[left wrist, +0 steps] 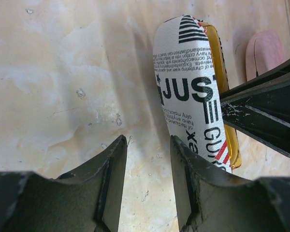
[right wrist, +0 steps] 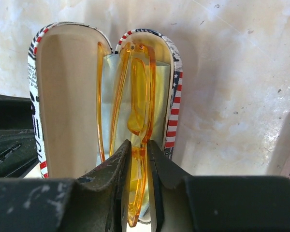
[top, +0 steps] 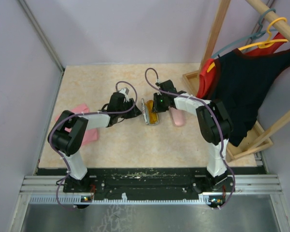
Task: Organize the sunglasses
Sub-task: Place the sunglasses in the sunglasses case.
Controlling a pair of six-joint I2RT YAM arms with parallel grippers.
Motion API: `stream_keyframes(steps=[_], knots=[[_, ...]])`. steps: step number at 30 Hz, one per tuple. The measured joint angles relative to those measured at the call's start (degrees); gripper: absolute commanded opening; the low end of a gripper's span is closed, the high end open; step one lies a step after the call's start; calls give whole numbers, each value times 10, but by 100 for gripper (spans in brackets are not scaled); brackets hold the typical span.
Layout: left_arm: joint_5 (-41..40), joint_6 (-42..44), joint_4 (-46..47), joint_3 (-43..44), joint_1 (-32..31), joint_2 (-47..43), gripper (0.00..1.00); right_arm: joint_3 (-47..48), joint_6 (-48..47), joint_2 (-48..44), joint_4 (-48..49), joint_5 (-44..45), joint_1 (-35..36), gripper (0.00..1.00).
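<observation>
Your right hand (right wrist: 138,149) is letting go of the orange sunglasses (right wrist: 135,96) lying in the open printed case (right wrist: 63,96), while your left hand (left wrist: 147,145) sits half open and empty, perhaps touching that case.

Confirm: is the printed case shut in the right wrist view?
No, the printed case lies open, with the orange sunglasses sitting in one half.

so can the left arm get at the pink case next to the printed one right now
Probably not directly: the open printed case and the right tool, letting go of the orange sunglasses, sit between the left tool and the pink case. It would need to go around.
</observation>
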Motion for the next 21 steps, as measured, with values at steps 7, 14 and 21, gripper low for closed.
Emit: stream_keyframes(steps=[7, 14, 21], knots=[[1, 0, 0, 0, 0, 0, 47, -1, -13, -11, -9, 9, 0, 26], [2, 0, 0, 0, 0, 0, 47, 0, -35, -39, -30, 38, 0, 29], [5, 0, 0, 2, 0, 1, 47, 0, -62, -61, -49, 95, 0, 26]])
